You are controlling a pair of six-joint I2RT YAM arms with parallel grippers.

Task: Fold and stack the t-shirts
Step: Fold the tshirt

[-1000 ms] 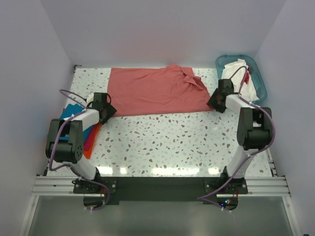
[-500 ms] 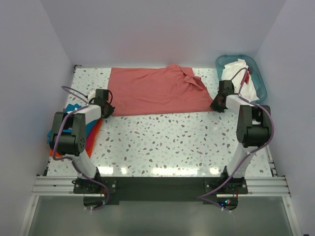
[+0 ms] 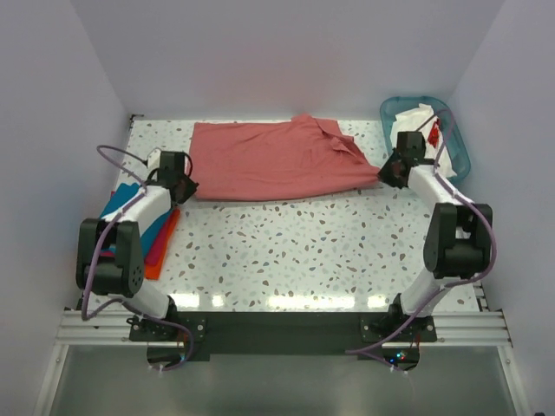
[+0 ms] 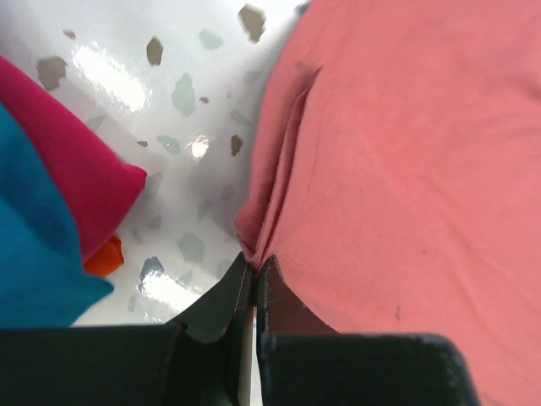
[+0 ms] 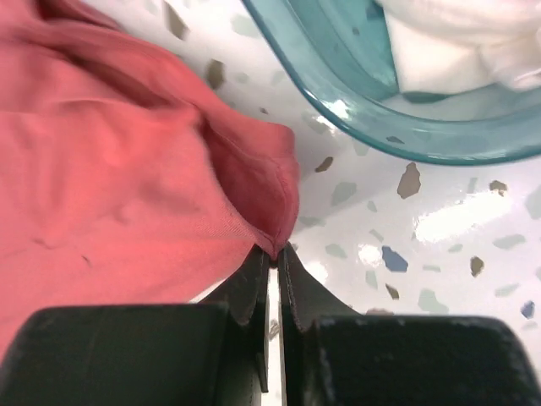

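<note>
The left jaws are pressed shut on a small fold of hem at one near corner of the salmon-red t-shirt [image 3: 277, 160]. The right jaws are likewise closed tight, pinching the opposite near corner. The shirt lies spread on the speckled tabletop [image 3: 303, 251], stretching between the two sets of jaws and away beyond them, with rumpled folds towards its right end.

Just left of the left jaws sit a pink t-shirt [image 4: 76, 169] and a teal blue t-shirt [image 4: 34, 245], with an edge of an orange t-shirt [image 4: 103, 255] peeking out beneath. They lie near the pinched corner but apart from it.

Ahead and to the right of the right jaws stands a teal plastic basket [image 5: 338, 93] holding a white t-shirt [image 5: 456, 42]. A strip of bare tabletop separates it from the gripped corner.
</note>
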